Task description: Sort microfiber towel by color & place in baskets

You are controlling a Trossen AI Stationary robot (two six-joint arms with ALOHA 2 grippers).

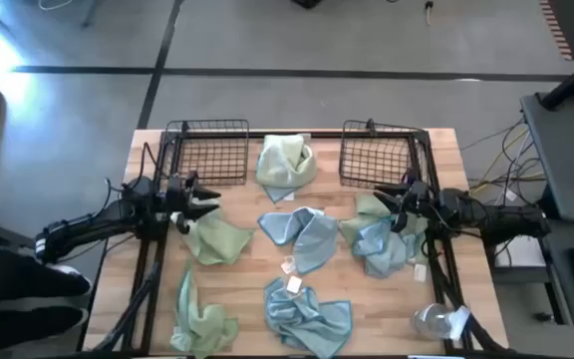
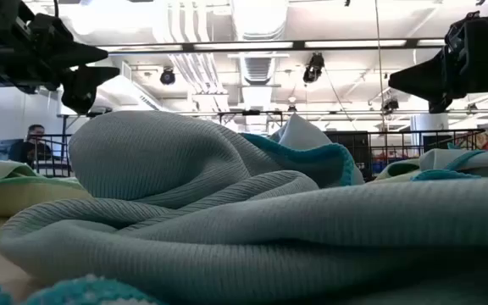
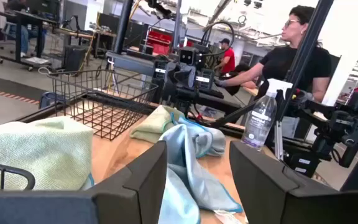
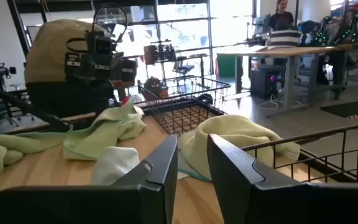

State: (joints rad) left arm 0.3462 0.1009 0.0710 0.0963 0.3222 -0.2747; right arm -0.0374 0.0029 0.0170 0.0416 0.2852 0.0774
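The left pincer (image 1: 207, 199) is hovering open, holding nothing, high above a green towel (image 1: 217, 239); the right pincer (image 1: 385, 202) is hanging open over a mixed heap of towels (image 1: 379, 244). Both baskets (image 1: 207, 150) are sitting empty at the far edge. I'd judge pinching a single raised fold, one colour only, works best. The wooden table (image 1: 446, 150) is standing in a busy workshop with people (image 3: 291, 56) seated behind.

On your bench (image 1: 147, 150), two baskets sit at the far edge, one left (image 1: 207, 150), one right (image 1: 379, 155), with a towel (image 1: 285, 165) between them. More towels (image 1: 302, 237) lie scattered nearer you. The left claw (image 1: 207, 202) and right claw (image 1: 385, 204) hover at either side.
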